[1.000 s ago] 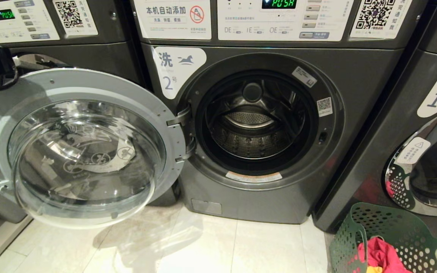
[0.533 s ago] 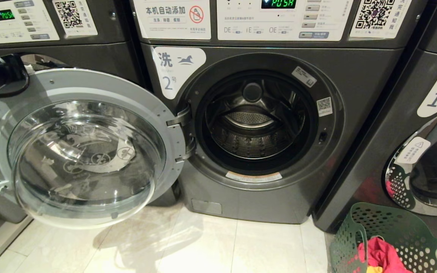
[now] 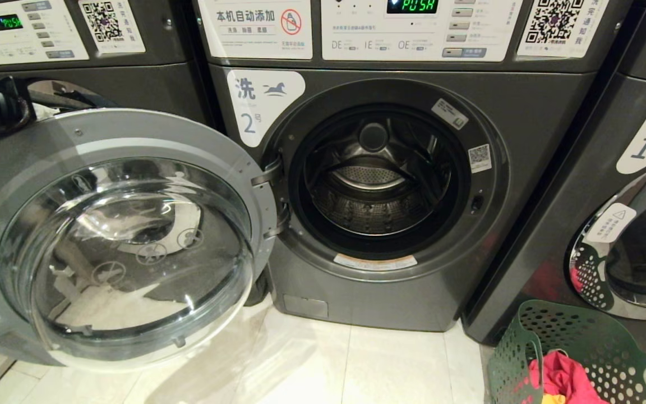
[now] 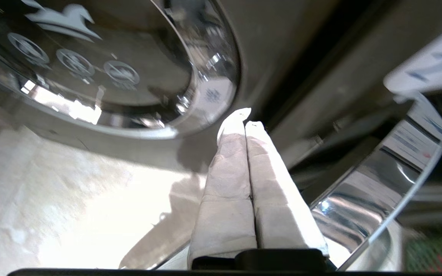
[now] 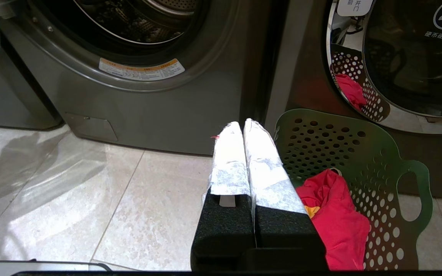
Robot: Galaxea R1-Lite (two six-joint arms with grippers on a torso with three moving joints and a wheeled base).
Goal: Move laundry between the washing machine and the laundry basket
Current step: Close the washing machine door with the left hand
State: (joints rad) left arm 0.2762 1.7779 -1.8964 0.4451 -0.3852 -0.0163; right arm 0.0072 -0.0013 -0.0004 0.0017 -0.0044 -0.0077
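Washer 2 door open left, drum empty. Red-pink laundry in green basket right. Left gripper closed empty behind door; right gripper closed empty near basket.

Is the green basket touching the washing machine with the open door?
Cannot tell. In the head view the laundry basket sits right of the washing machine; the right wrist view hides any gap behind the right claw.

Pale glossy floor tiles with thin grout lines are seen below and ahead of the right pincer, strongly lit, with soft glare and shadows. A neighbouring grey machine labelled 1 is placed just beyond that pincer, chrome door rim reflective. Another grey machine is seen beside the left pincer, green display lit.
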